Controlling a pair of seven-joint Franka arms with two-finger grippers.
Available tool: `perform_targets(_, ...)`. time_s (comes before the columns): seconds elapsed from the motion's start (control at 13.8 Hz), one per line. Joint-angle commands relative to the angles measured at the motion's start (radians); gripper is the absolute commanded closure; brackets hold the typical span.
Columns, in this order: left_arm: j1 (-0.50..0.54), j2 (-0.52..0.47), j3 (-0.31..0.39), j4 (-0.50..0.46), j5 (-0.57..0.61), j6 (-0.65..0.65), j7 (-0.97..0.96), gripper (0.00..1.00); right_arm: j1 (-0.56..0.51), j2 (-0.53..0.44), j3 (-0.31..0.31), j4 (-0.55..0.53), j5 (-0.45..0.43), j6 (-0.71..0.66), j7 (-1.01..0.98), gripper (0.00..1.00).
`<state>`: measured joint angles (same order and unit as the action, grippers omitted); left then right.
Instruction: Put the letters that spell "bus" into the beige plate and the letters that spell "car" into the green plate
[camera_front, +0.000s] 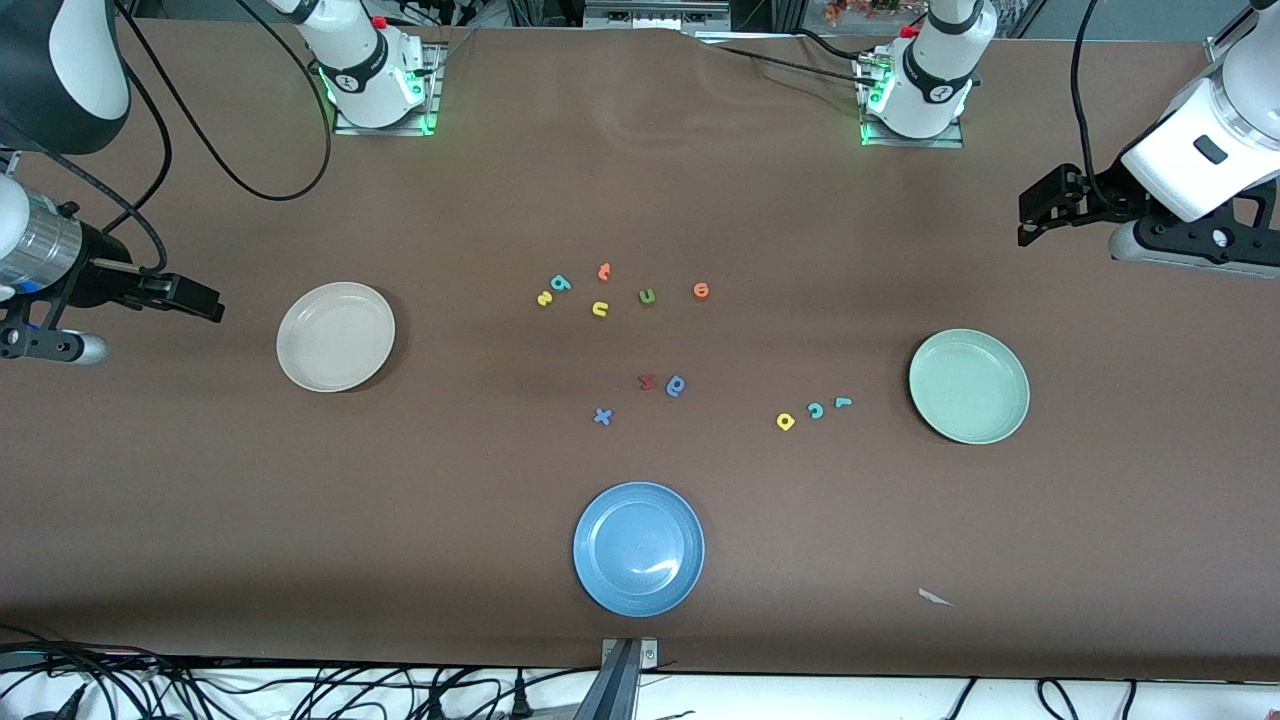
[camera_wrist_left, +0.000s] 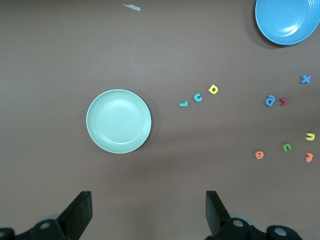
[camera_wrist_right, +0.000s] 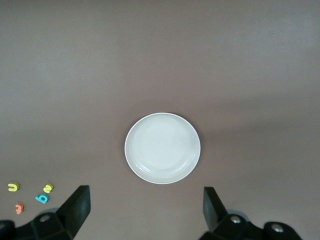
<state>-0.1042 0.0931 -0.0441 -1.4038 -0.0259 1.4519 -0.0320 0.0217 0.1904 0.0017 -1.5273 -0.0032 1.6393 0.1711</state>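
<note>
Brown table (camera_front: 500, 520): 3 plates, scattered foam letters.

The surface (camera_front: 640, 180) is plain brown. Plates: beige (camera_front: 335, 336), mint green (camera_front: 968, 385), blue (camera_front: 638, 548). Letters: teal b (camera_front: 561, 283), c (camera_front: 816, 409), r (camera_front: 843, 403); yellow s (camera_front: 544, 298), u (camera_front: 600, 309), a (camera_front: 785, 421); others green, orange, blue, dark red.

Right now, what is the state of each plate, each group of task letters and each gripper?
beige plate: empty, upright on the table.
green plate: empty, upright.
blue plate: empty.
"bus" letters: lying on the table, not in any plate.
"car" letters: lying on the table beside the green plate.
left gripper: open, holding nothing.
right gripper: open, holding nothing.
</note>
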Motion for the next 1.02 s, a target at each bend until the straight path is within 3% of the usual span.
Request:
perform_targets(0.0, 0.006, 0.005, 0.001, 0.022, -0.009, -0.013, -0.005, 0.0, -0.003, -0.002, 0.001, 0.004, 0.019, -0.009, -0.005, 0.0)
perform_targets(0.73, 0.043, -0.001, 0.001, -0.011, -0.009, -0.015, 0.001, 0.0, -0.003, -0.002, 0.003, 0.001, 0.019, -0.022, -0.005, 0.0)
perform_targets(0.94, 0.043, -0.061, -0.002, -0.108, -0.009, 0.01, 0.003, 0.0, -0.002, -0.003, 0.003, 0.001, 0.019, -0.022, -0.005, 0.0)
